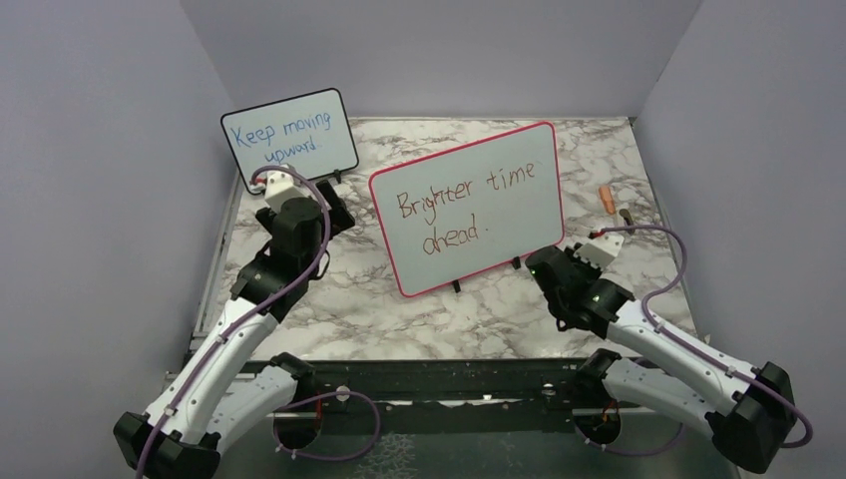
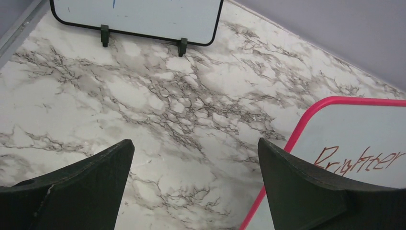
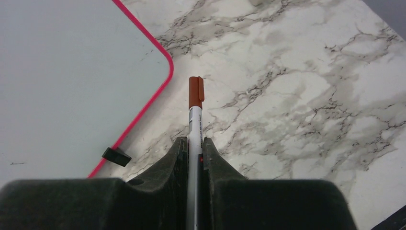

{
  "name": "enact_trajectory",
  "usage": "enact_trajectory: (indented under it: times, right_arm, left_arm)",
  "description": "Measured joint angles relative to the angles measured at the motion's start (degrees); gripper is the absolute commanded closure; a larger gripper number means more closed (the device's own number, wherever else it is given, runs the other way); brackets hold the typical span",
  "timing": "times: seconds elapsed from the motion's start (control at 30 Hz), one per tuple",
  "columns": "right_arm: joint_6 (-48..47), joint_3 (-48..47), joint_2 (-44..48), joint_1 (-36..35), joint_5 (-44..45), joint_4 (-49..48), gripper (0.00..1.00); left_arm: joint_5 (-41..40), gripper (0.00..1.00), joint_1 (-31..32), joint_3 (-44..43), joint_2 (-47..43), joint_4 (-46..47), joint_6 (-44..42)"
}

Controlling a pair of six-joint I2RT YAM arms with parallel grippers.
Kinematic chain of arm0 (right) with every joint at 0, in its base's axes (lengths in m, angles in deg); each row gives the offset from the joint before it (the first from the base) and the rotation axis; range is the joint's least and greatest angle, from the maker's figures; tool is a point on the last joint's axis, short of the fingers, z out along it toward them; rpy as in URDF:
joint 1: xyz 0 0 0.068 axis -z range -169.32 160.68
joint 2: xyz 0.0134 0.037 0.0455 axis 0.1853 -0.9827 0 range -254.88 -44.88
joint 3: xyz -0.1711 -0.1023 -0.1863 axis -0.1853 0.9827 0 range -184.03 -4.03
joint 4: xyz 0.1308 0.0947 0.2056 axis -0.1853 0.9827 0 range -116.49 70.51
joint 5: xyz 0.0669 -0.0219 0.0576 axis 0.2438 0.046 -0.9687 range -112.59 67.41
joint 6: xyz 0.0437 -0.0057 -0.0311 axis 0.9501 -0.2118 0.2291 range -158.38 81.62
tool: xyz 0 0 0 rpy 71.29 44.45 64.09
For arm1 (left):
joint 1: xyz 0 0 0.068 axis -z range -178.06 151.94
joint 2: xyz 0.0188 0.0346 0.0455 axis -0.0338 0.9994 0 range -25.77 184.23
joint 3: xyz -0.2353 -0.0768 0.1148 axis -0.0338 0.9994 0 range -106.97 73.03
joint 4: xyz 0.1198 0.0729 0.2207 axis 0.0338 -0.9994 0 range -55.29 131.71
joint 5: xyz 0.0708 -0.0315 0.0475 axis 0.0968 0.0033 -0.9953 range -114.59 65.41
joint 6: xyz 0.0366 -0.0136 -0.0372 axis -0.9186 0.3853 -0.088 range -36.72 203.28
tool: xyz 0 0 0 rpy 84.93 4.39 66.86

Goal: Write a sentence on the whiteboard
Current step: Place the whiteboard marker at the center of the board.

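The whiteboard [image 1: 469, 205], red-pink framed, stands tilted mid-table on small black feet. The sentence [image 1: 464, 198] "Brighter time ahead." is on it in reddish-brown, in two lines. My right gripper [image 1: 554, 271] is low by the board's right bottom corner and shut on a white marker [image 3: 195, 124] with a brown cap on its tip. The right wrist view shows the board's blank corner [image 3: 72, 72] to the left of the marker. My left gripper [image 1: 334, 215] is open and empty left of the board. The left wrist view shows the board's edge [image 2: 306, 120] and the word "Brighter" [image 2: 356, 160].
A smaller black-framed board [image 1: 289, 133] with blue writing "Keep moving upward." stands at the back left; its lower edge shows in the left wrist view [image 2: 139, 17]. A small orange object [image 1: 606, 198] and a small dark one [image 1: 626, 214] lie at the right. Grey walls enclose the marble table [image 1: 399, 309].
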Motion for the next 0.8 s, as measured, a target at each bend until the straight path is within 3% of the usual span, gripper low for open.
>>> enact_trajectory:
  times: [0.3, 0.47, 0.8]
  right_arm:
    - [9.90, 3.06, -5.53, 6.14, -4.48, -0.07, 0.98]
    - [15.87, 5.16, -9.60, 6.60, -5.53, -0.37, 0.92]
    - [25.27, 7.21, -12.02, 6.78, -6.19, -0.70, 0.61]
  left_arm:
    - [1.99, 0.01, -2.16, 5.90, -9.25, -0.70, -4.09]
    - [1.95, 0.01, -2.16, 7.98, -14.14, -0.57, -6.51]
    - [1.90, 0.01, -2.54, 9.90, -22.73, -0.11, -9.55]
